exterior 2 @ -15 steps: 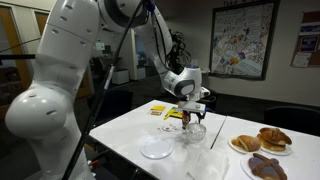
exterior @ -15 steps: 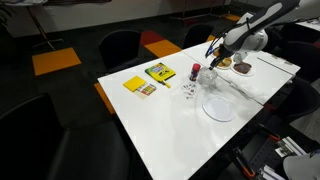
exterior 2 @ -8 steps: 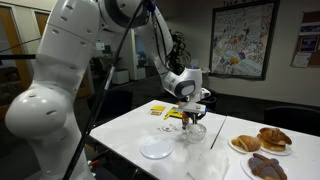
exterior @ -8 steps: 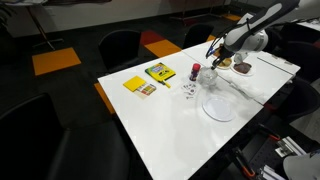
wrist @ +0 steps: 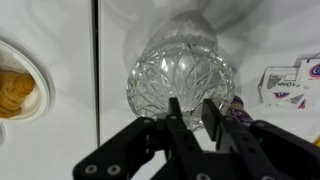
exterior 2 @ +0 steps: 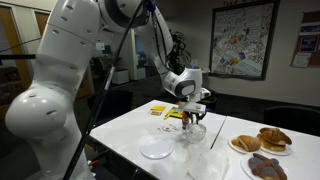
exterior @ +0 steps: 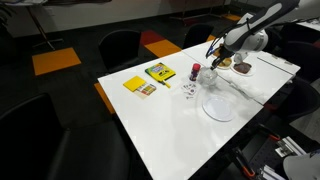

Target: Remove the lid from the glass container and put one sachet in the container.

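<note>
Wrist view: clear, cut-patterned glass container [wrist: 180, 75]

jar [wrist: 182, 70]: clear cut glass, faceted, glossy. table [wrist: 60, 140] under jar: white, smooth, slight sheen. gripper [wrist: 192, 103] over jar: matt black, plastic-looking; sachets [wrist: 285, 85] beside jar: glossy printed wrap.

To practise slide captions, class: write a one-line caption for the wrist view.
Gripper poised over the cut glass container, jaws nearly together, sachets lying beside it.
</note>
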`<act>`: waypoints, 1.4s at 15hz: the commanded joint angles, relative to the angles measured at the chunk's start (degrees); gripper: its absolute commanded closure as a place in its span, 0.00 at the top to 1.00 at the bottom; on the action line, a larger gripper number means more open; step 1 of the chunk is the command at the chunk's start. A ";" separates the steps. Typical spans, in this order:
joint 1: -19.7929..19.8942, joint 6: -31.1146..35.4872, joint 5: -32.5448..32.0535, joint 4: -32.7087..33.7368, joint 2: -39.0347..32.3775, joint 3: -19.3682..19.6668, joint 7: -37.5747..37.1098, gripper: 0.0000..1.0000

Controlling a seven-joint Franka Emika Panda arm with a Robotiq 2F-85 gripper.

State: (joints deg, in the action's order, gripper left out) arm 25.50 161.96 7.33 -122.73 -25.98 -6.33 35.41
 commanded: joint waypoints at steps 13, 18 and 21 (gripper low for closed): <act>1.29 1.17 0.71 0.94 -1.33 -0.43 1.75 1.00; 1.54 1.77 0.65 1.89 -2.29 -0.48 1.87 1.00; 1.86 1.77 0.59 3.06 -3.19 -0.65 1.92 1.00</act>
State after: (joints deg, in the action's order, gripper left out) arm 26.23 162.64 7.33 -121.50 -27.26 -6.30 35.59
